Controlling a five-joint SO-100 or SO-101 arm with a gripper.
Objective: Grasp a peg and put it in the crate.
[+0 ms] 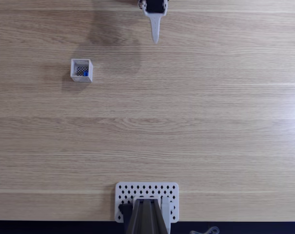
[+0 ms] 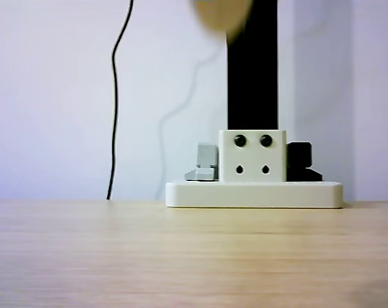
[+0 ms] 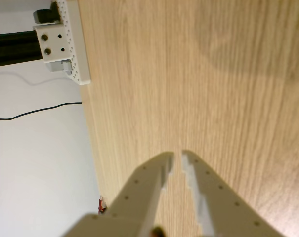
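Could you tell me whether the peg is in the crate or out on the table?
In: the blue peg lies inside the white crate.

The counter (image 1: pixel 196 122) is pale wood-grain with a smooth, faintly sheeny finish. The crate (image 1: pixel 81 69) looks matt white plastic, the peg (image 1: pixel 85 73) inside glossy blue plastic. The end effector (image 3: pixel 178 159) is matt cream plastic.

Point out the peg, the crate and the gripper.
peg (image 1: pixel 85 73): fixed view, on the blue body lying inside the crate.
crate (image 1: pixel 81 61): fixed view, on its far white wall.
gripper (image 3: pixel 178 159): wrist view, midway between the tips of the two nearly closed fingers.
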